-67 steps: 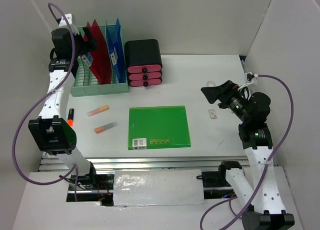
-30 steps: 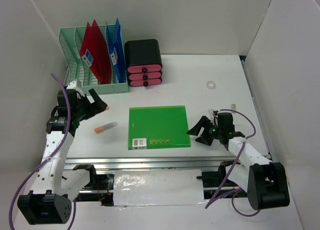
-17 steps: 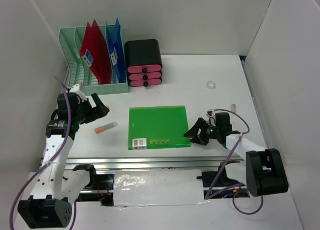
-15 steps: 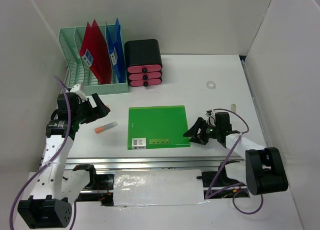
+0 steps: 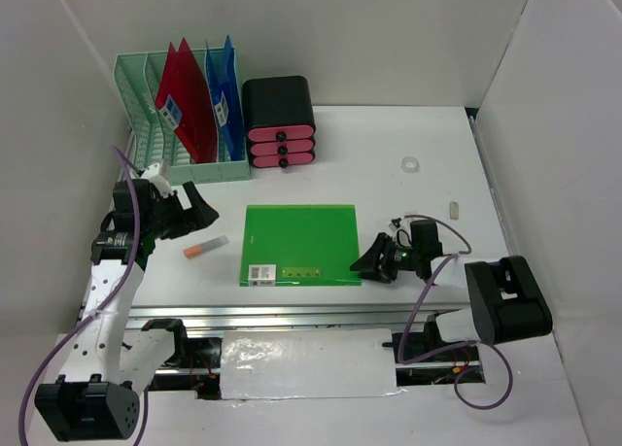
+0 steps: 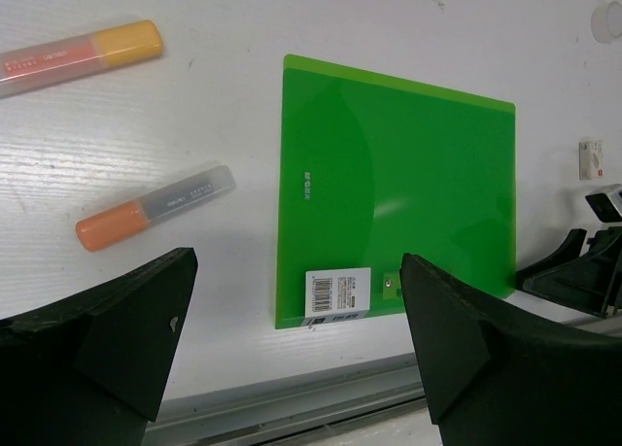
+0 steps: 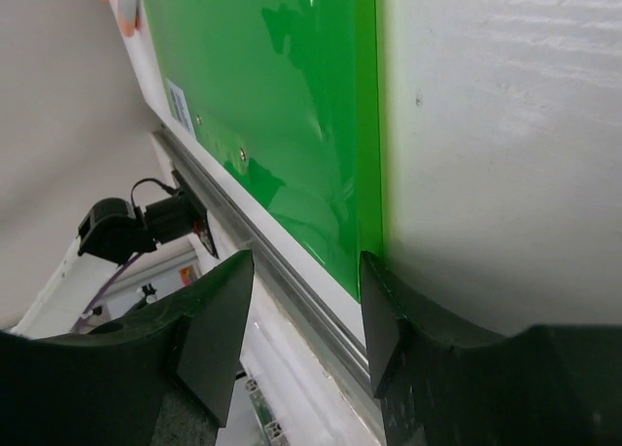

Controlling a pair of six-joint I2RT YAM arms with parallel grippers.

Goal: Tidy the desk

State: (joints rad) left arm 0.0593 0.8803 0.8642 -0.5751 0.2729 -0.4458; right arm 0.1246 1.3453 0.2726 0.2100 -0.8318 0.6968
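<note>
Top view: green folder (image 5: 301, 242) flat on desk (image 5: 428, 145). Right gripper (image 5: 362, 264) nearer, touching folder's right edge near front corner, fingers half apart, nothing clamped. Left gripper (image 5: 190, 205) left of folder, spread wide, empty.

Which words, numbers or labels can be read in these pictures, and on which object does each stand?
Nothing can be read for certain.
On the green folder: barcode sticker and a pale printed word, too small.
On the orange-capped marker and yellow-capped marker: barrel print, blurred.
On the red folder and blue folder: white labels, too small.
</note>
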